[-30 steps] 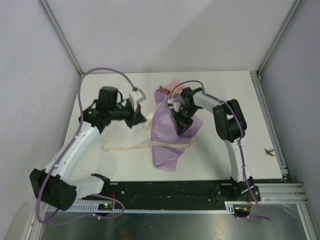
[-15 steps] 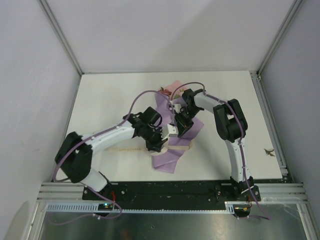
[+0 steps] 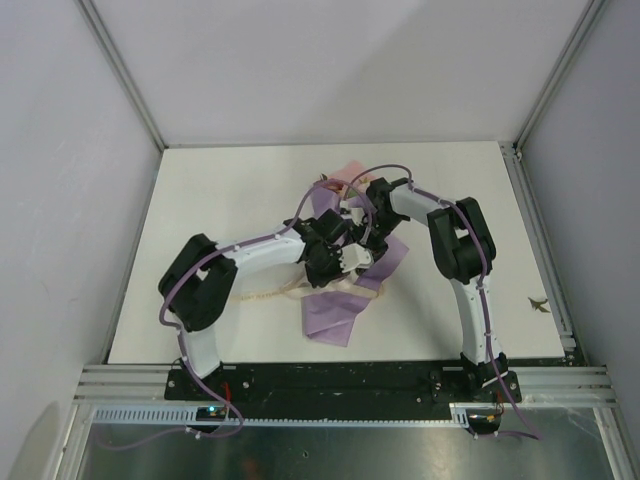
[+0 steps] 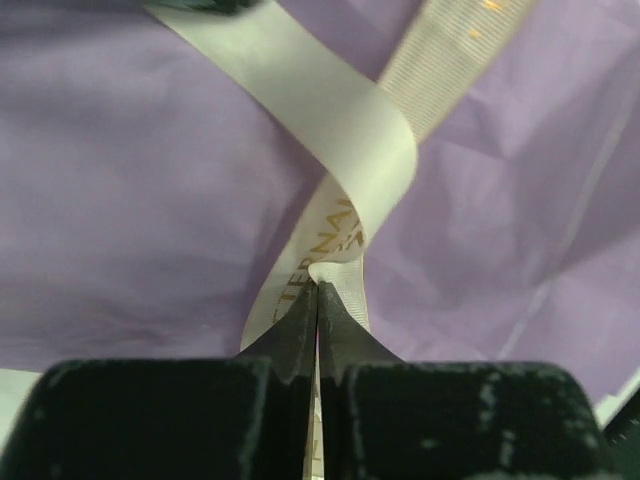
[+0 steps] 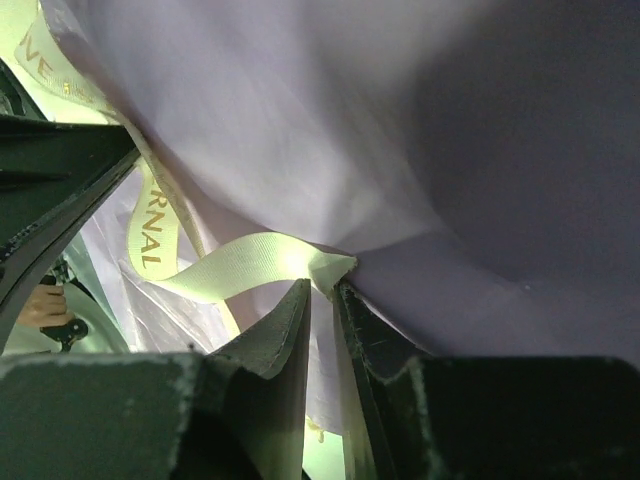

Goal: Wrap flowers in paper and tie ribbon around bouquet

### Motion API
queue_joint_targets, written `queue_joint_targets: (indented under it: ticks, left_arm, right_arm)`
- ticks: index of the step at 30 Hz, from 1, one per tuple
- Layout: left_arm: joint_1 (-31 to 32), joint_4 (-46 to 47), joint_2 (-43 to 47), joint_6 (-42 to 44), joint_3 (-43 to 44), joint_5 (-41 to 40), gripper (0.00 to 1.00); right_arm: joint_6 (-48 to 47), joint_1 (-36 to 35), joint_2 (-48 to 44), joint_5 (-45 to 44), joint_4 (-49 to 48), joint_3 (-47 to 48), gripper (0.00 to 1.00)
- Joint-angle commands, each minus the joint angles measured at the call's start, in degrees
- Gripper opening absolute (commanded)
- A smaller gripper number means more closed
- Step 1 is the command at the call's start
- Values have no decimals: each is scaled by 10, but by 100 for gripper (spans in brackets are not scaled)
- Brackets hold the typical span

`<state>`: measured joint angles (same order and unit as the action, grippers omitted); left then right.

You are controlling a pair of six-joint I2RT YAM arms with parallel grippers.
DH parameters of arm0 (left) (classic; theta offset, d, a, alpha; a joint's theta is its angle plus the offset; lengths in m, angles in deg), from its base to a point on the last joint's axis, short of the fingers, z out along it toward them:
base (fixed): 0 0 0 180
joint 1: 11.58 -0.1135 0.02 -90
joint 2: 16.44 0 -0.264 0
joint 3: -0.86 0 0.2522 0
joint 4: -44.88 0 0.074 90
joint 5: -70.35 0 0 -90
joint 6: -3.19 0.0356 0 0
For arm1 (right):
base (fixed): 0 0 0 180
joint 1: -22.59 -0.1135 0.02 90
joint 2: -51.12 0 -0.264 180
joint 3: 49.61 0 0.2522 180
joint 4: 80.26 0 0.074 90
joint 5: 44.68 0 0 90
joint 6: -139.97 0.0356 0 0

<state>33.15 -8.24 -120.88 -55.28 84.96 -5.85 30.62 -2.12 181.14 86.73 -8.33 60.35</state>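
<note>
The bouquet (image 3: 331,318) lies on the bench (image 3: 220,190), long way near to far, with the flowers (image 3: 326,182) at the far end. The ribbon (image 3: 262,293) crosses it left to right. The left gripper (image 4: 317,292) is clamped on the ribbon, and the right gripper (image 5: 324,287) pinches it too. The arms hide the bouquet's middle, and the flowers are hard to make out.

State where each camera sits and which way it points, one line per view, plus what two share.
Top: above and behind the bases, looking down at the table; left arm and right arm show.
Left wrist: on the left arm, facing purple paper; left end effector shut on the ribbon.
Right wrist: on the right arm, facing the paper; right end effector pinching ribbon.
Shared: both wrist views show ribbon on paper.
</note>
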Motion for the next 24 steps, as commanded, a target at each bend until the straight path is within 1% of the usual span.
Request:
queue_joint_targets:
  ticks: [1, 5, 8, 10, 16, 20, 22, 24]
  left_arm:
    - [1, 42, -18, 7, 47, -70, 0]
    - [-17, 73, -29, -25, 89, -97, 0]
    - [-37, 86, -7, -40, 103, -85, 0]
    - [-40, 90, 36, -27, 84, -50, 0]
    - [-28, 87, 226, -1, -19, 124, 0]
    - [-2, 62, 306, 59, -78, 181, 0]
    - [6, 47, 323, 92, -103, 196, 0]
    - [9, 33, 322, 126, -124, 194, 0]
  right_arm:
    - [-10, 5, 14, 6, 3, -3, 20]
    - [-13, 7, 15, 11, 5, -5, 20]
    - [-13, 10, 15, 15, 6, -7, 20]
    - [-14, 13, 15, 17, 7, -9, 20]
    - [-15, 16, 14, 20, 8, -11, 20]
    - [-13, 18, 15, 20, 5, -11, 20]
    - [-12, 18, 16, 20, 4, -11, 20]
    - [-10, 17, 15, 20, 4, -11, 20]
